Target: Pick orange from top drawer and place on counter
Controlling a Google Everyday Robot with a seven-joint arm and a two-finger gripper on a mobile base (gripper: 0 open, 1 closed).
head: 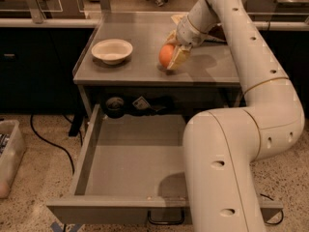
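The orange [166,55] is held in my gripper [173,56] at the middle of the grey counter [135,67], at or just above its surface. The gripper comes down from the upper right and is shut on the orange, with one pale finger [180,57] showing on its right side. The top drawer [130,163] is pulled wide open below the counter; its floor is bare where it shows. Its dark loop handle [166,219] is at the front edge. My own arm covers the drawer's right part.
A white bowl [112,50] stands on the counter's left part. A dark round thing [115,105] and a small packet [141,103] lie at the back under the counter. A black cable [50,141] runs on the floor at left, beside a bin [8,153].
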